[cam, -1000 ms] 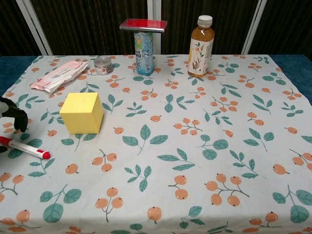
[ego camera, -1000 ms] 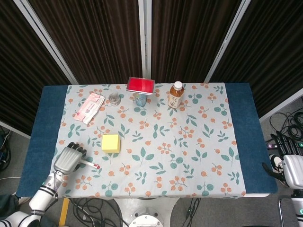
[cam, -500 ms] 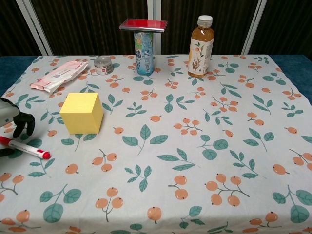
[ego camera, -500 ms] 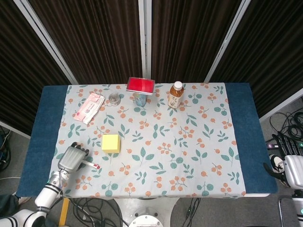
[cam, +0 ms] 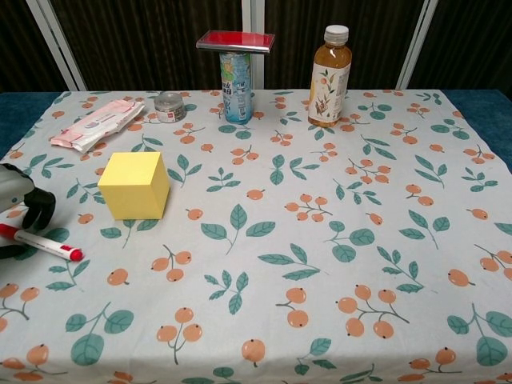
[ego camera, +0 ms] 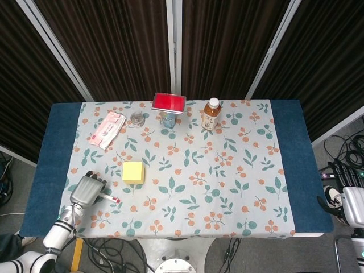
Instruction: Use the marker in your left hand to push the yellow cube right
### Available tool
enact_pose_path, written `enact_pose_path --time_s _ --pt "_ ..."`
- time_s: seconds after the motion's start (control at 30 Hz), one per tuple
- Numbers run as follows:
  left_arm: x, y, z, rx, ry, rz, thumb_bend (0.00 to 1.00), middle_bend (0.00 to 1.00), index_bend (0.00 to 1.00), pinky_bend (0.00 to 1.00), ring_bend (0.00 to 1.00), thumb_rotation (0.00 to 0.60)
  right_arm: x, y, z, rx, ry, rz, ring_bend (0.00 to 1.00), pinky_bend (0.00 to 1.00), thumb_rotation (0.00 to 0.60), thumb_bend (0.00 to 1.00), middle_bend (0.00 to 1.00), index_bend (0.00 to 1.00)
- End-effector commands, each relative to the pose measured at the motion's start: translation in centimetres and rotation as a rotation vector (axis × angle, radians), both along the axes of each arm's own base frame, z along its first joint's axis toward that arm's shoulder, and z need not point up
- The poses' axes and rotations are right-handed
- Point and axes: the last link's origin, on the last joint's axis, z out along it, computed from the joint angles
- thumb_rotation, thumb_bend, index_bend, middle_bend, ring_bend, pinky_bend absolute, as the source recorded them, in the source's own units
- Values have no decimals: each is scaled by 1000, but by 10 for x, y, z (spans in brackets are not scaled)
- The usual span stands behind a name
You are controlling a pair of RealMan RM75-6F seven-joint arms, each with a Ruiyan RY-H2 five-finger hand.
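The yellow cube (ego camera: 133, 172) (cam: 134, 186) sits on the floral tablecloth, left of the middle. My left hand (ego camera: 86, 191) (cam: 18, 210) lies near the table's front left corner, fingers curled around a white marker (ego camera: 108, 197) (cam: 44, 242) with a red cap. The marker's red tip points right and lies low over the cloth, in front of and to the left of the cube, clear of it. At the far right edge of the head view, beyond the table, part of my right arm (ego camera: 355, 206) shows; its dark fingers are visible.
Along the back stand a pink wipes packet (ego camera: 107, 129), a small round tin (ego camera: 137, 118), a can with a red box on top (ego camera: 168, 104) and a tea bottle (ego camera: 211, 114). Blue cloth borders both table ends (ego camera: 293, 153).
My left hand with the marker has turned slightly; in the chest view more of the hand shows. The cube has not moved.
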Motion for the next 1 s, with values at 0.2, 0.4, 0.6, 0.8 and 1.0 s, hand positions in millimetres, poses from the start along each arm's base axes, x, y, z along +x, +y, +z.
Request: enact_pose_path --time_s 0.2,0.4,0.6,0.8,1.0 --pt "-1 1 -2 -4 1 4 292 622 573 264 392 600 -1 0 0 1 -1 -5 0 0 600 174 0 0" --pt "-3 2 -2 -10 1 10 311 627 578 263 392 600 -1 0 0 1 -1 -5 0 0 600 174 0 0" --pt "-3 1 -2 -18 1 14 332 630 585 263 392 600 -1 0 -1 2 -1 -5 0 0 600 174 0 0" --pt "-3 1 -2 -24 -7 18 342 647 604 280 406 600 -1 1 -1 2 -2 -7 0 0 600 174 0 0" --pt "-4 1 -2 -25 -38 25 374 696 652 499 460 600 -1 0 -1 2 -2 -6 0 0 600 174 0 0"
